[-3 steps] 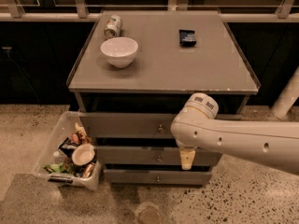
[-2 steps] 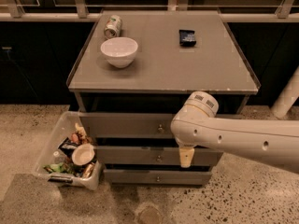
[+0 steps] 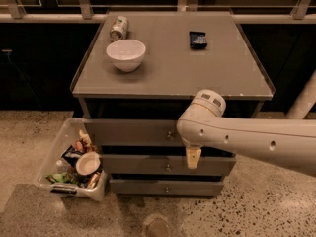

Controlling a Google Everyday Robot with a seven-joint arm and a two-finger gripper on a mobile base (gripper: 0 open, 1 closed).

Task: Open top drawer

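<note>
top drawer point(image 3: 129, 132) sits directly under the table point(image 3: 173, 73) top, front facing out. arm point(image 3: 256, 139) reaches in nearly level from the right, its rounded wrist just right of the knob point(image 3: 169, 136). tool point(image 3: 193, 158) hangs below the wrist, pointing down; open or closed cannot be told.

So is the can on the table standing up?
No, the can lies on its side behind the white bowl, far from the gripper hanging by the drawer fronts.
</note>
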